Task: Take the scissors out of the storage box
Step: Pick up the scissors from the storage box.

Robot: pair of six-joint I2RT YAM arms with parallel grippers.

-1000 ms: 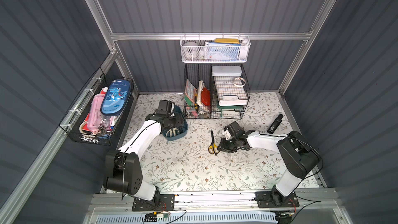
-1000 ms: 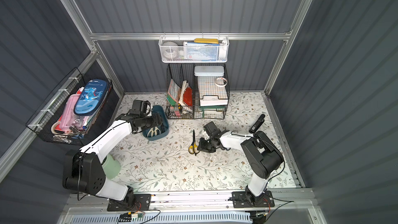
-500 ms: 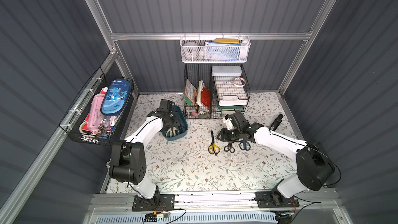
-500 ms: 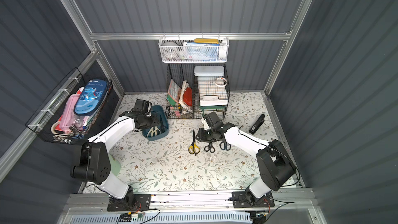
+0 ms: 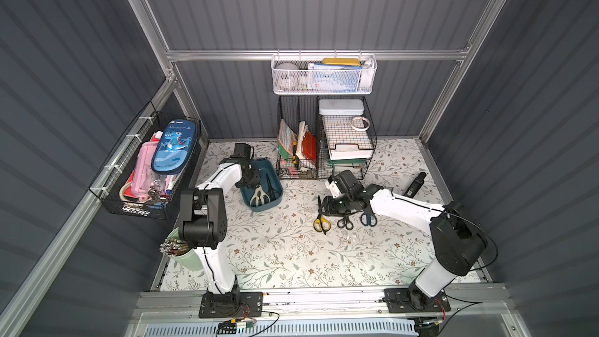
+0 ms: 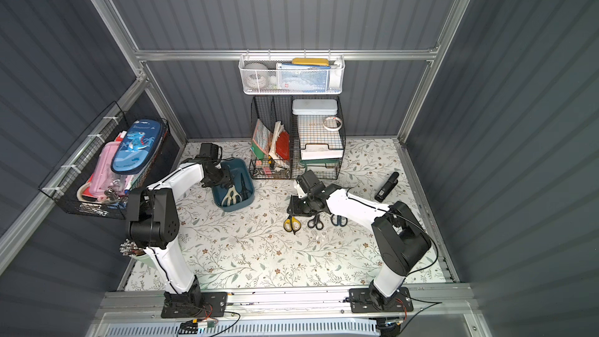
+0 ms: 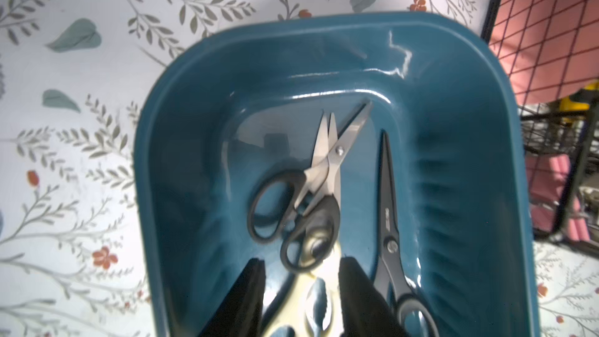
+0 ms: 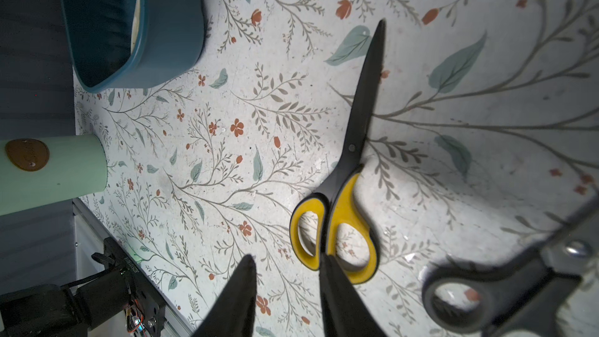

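Observation:
The teal storage box point(image 5: 265, 207) point(image 6: 236, 207) point(image 7: 155, 157) sits left of centre on the floral table. Inside it lie cream-handled scissors point(image 7: 291, 303) point(image 5: 257, 197), a small black-handled pair point(image 7: 311, 189) on top of them, and a long black pair point(image 7: 387, 222). My left gripper point(image 7: 301, 260) point(image 5: 257, 186) is down in the box, open, with its fingers on either side of the cream handle. Out on the table lie yellow-and-black scissors point(image 5: 321, 220) point(image 8: 350, 163), small black ones point(image 5: 345, 222) point(image 8: 486, 293) and blue-handled ones point(image 5: 368, 218). My right gripper point(image 8: 287, 257) point(image 5: 327, 207) hovers by the yellow handle, open and empty.
A black wire organizer point(image 5: 324, 144) stands at the back just right of the box. A white mesh basket point(image 5: 324, 76) hangs above it. A wire basket point(image 5: 146, 173) hangs on the left wall. A green pen cup point(image 5: 184, 254) point(image 8: 55, 170) stands front left, and a black stapler point(image 5: 415, 184) lies far right.
My left gripper has moved back toward the box's left side, its jaws open. The right gripper has drawn back from the table's scissors, uncovering the black and blue pairs.

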